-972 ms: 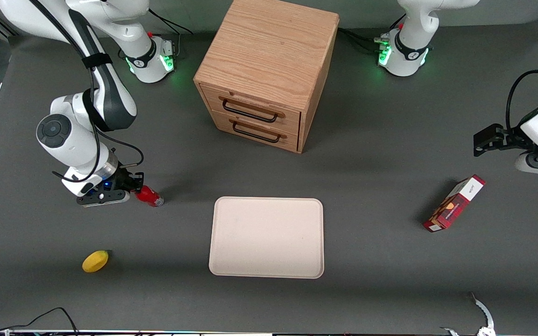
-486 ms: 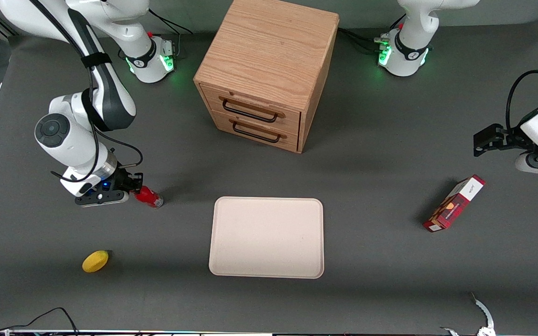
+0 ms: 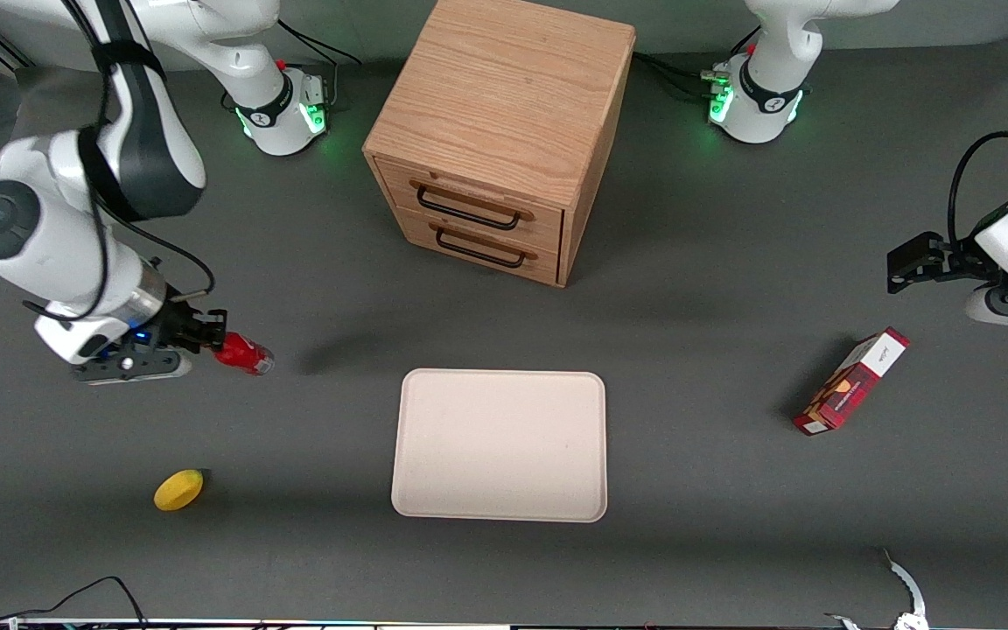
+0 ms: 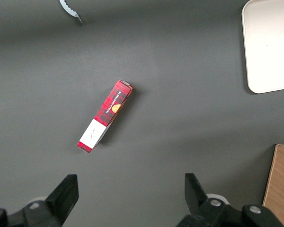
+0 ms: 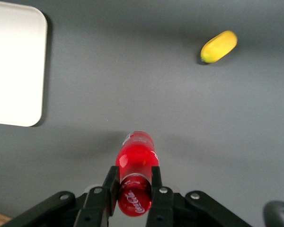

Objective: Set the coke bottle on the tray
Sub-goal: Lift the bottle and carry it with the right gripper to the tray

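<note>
My right gripper (image 3: 211,344) is shut on the small red coke bottle (image 3: 242,353) and holds it lifted above the table, toward the working arm's end. In the right wrist view the bottle (image 5: 136,168) sits squeezed between the two black fingers (image 5: 110,183) of the gripper (image 5: 132,182), its clear base pointing away from the wrist. The pale beige tray (image 3: 500,444) lies flat in the middle of the table, nearer the front camera than the cabinet. Two corners of the tray show in the right wrist view (image 5: 14,71).
A wooden two-drawer cabinet (image 3: 499,131) stands farther from the camera than the tray. A yellow lemon (image 3: 178,489) lies nearer the camera than the gripper. A red rectangular carton (image 3: 851,381) lies toward the parked arm's end.
The gripper has risen and swung away from the tray with the bottle in it; the bottle has left the table surface.
</note>
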You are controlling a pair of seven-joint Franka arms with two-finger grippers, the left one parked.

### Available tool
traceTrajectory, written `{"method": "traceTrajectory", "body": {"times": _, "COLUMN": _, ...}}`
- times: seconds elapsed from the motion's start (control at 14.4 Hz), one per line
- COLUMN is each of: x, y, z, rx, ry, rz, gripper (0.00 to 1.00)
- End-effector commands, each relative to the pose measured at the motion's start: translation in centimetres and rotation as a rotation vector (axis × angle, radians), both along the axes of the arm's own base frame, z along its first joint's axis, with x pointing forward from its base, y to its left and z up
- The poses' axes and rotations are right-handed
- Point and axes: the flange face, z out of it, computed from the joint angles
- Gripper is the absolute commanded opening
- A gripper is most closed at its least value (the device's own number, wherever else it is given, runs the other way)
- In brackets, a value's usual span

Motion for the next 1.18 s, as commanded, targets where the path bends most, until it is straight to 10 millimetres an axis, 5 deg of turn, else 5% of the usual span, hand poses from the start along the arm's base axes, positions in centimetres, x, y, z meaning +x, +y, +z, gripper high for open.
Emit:
{"method": "traceTrajectory", "body": {"times": 0.0, "x": 0.5, "y": 0.9, "z": 7.9, "rx": 0.022, "ry": -0.01, "rz": -0.025, "gripper": 0.0}}
{"method": "traceTrajectory", "body": {"times": 0.14, "x": 0.5, "y": 0.9, "z": 12.3, "rx": 0.024, "ry": 0.0, "rz": -0.03, "gripper": 0.0}}
{"method": "traceTrajectory", "body": {"times": 0.42, "x": 0.5, "y": 2.1, "z": 15.0, "rx": 0.023, "ry": 0.031, "rz": -0.012, "gripper": 0.0}}
{"method": "traceTrajectory", "body": {"times": 0.69, "x": 1.8, "y": 4.0, "z": 14.6, "rx": 0.102, "ry": 0.033, "rz": -0.023, "gripper": 0.0}}
{"method": "traceTrajectory", "body": {"times": 0.83, "x": 2.4, "y": 9.1, "z": 13.8, "rx": 0.109, "ry": 0.025, "rz": 0.02, "gripper": 0.0}}
{"method": "traceTrajectory", "body": {"times": 1.11, "x": 4.9, "y": 15.8, "z": 8.5, "rx": 0.108, "ry": 0.018, "rz": -0.018, "gripper": 0.0}}
